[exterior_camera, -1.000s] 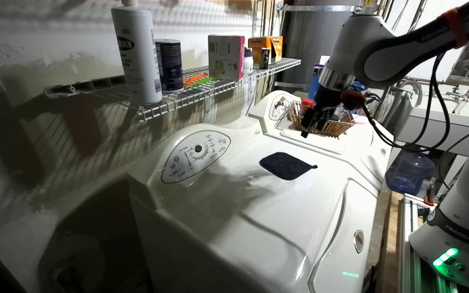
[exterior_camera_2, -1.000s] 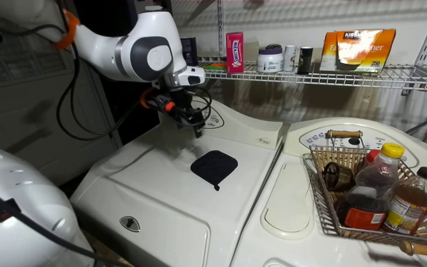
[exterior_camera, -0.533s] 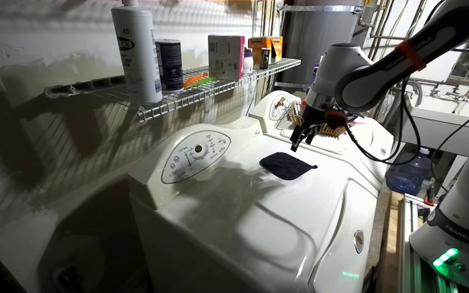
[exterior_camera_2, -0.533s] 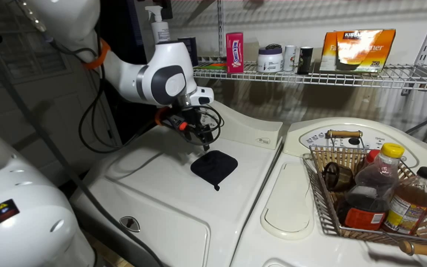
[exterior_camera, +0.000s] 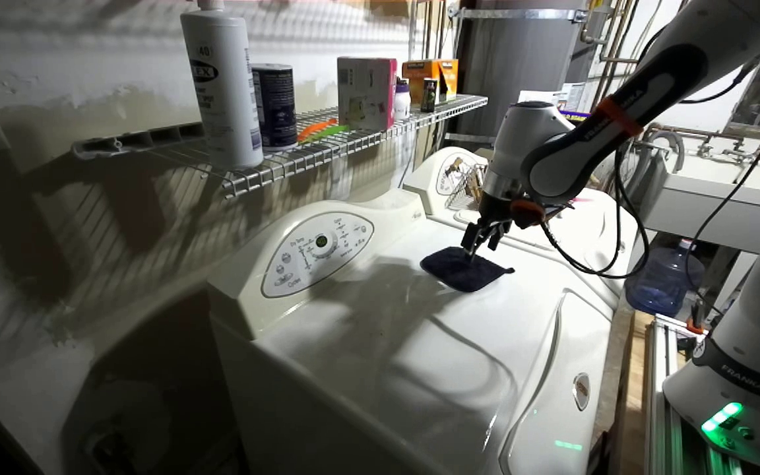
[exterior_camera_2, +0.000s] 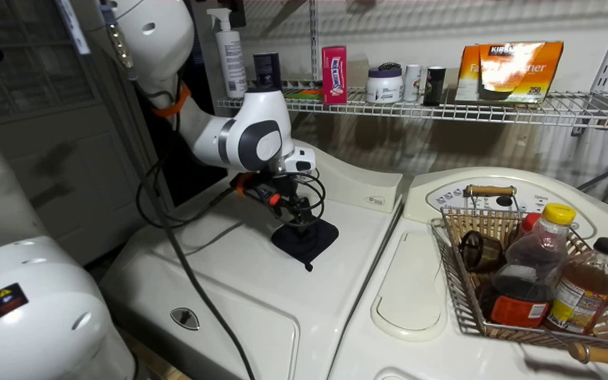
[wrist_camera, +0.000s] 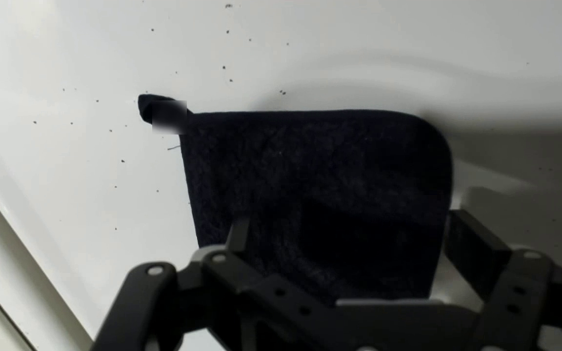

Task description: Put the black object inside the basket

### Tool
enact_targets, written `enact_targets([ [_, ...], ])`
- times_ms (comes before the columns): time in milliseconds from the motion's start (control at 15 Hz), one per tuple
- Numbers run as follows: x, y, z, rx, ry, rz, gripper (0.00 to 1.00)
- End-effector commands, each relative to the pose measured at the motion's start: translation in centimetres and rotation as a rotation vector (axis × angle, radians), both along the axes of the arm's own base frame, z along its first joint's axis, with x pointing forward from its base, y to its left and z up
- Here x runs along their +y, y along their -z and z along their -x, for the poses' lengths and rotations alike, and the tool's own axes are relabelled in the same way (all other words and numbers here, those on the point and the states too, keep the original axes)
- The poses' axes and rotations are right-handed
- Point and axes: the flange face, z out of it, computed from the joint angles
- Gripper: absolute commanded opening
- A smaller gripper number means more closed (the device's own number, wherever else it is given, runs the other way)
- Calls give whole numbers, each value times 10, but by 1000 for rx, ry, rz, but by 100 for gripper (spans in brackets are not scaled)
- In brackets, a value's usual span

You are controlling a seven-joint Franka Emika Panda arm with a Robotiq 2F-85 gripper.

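The black object [exterior_camera: 462, 276] is a flat dark cloth pad with a small loop at one corner. It lies on the white machine's top and shows in both exterior views [exterior_camera_2: 308, 247] and in the wrist view [wrist_camera: 310, 156]. My gripper [wrist_camera: 351, 231] is open just above the pad; in the wrist view one finger is over the pad and the other is beside its right edge. The gripper also shows in both exterior views [exterior_camera: 480, 245] [exterior_camera_2: 303, 217]. The fingers do not touch the pad. The basket [exterior_camera_2: 520, 333] stands on the neighbouring machine; the arm partly hides it in an exterior view [exterior_camera: 464, 192].
The basket holds a yellow-capped bottle [exterior_camera_2: 528, 274], a black-capped bottle [exterior_camera_2: 583, 293] and a dark cup [exterior_camera_2: 482, 252]. A white wire shelf [exterior_camera_2: 357, 109] with boxes and jars runs along the wall above. Raised control panels stand at the machines' backs [exterior_camera: 317, 254].
My gripper has come down to just above the black object and stays open. The black object and the basket have not moved.
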Motion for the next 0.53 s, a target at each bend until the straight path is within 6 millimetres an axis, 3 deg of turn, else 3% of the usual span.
enact_targets([
  [0,0,16,-16,0,18,4,100],
  [467,-1,38,-31,-2,6,-3,100],
])
